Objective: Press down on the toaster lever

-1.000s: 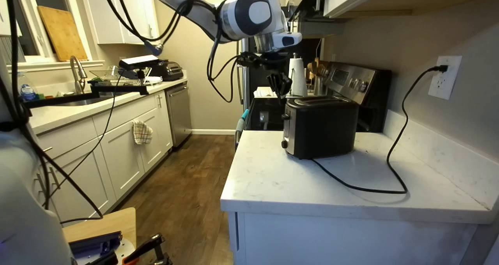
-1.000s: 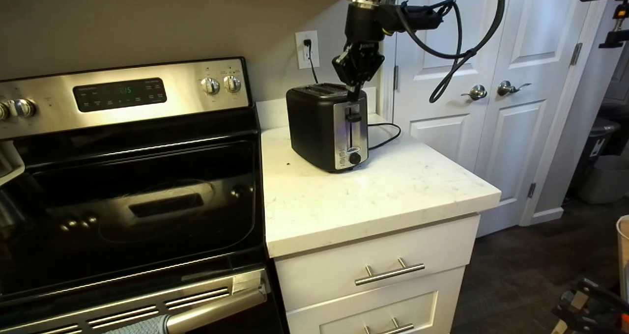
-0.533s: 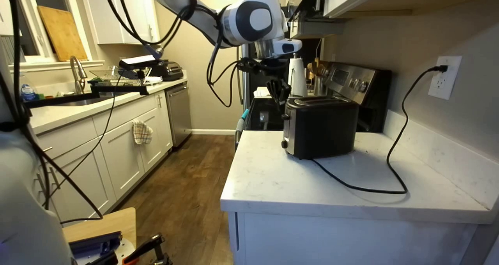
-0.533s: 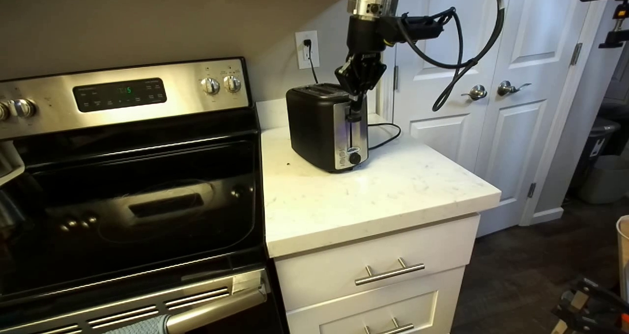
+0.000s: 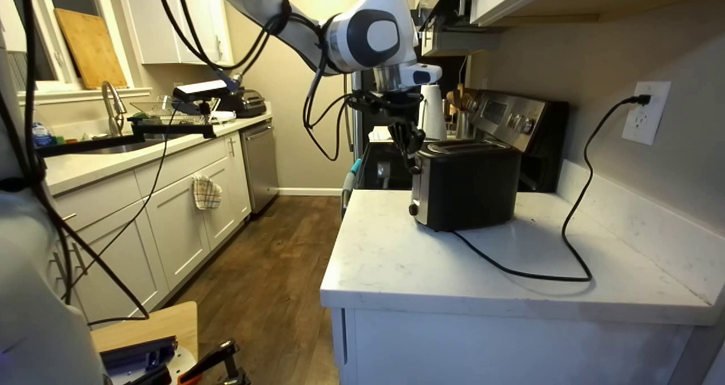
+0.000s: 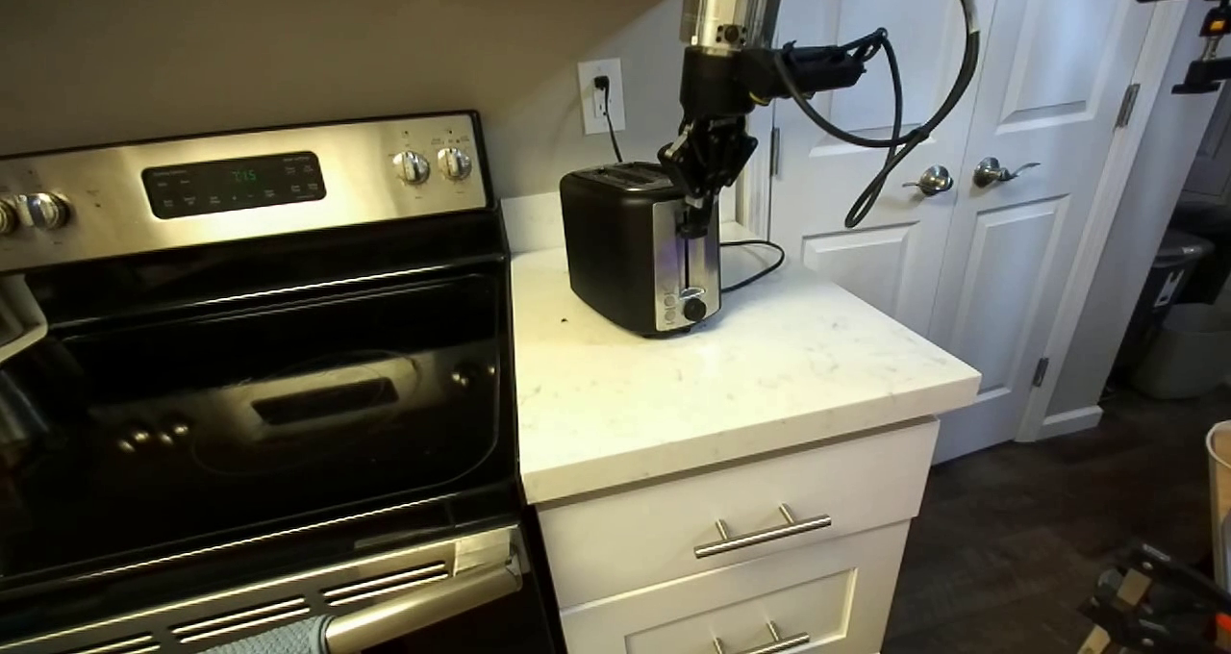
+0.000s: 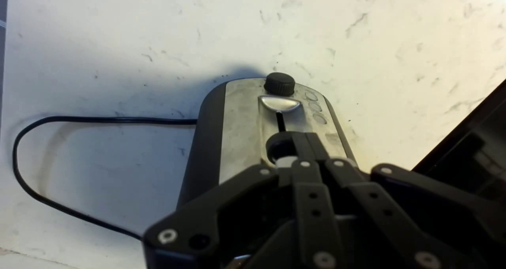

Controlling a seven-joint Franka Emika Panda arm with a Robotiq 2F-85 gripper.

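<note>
The black toaster (image 5: pixel 476 187) stands on the white counter, its silver front panel facing the aisle; it also shows in an exterior view (image 6: pixel 615 250) and in the wrist view (image 7: pixel 245 134). Its black lever (image 7: pixel 272 146) sits high in the vertical slot and is partly hidden by my fingertips. My gripper (image 7: pixel 307 142) is shut, its two fingers side by side with nothing between them. In both exterior views my gripper (image 5: pixel 412 163) (image 6: pixel 700 219) points down at the lever from above, at the panel's upper part. Whether the fingertips touch the lever I cannot tell.
A black dial (image 7: pixel 280 84) sits low on the toaster's front. The power cord (image 5: pixel 532 273) runs over the counter (image 5: pixel 385 255) to the wall outlet (image 5: pixel 647 112). The stove (image 6: pixel 288 375) adjoins the counter. A cabinet (image 5: pixel 544 0) hangs above.
My gripper has moved down along the toaster's front, from near its top edge to the height of the lever. The toaster has not moved, and the lever's height looks about the same.
</note>
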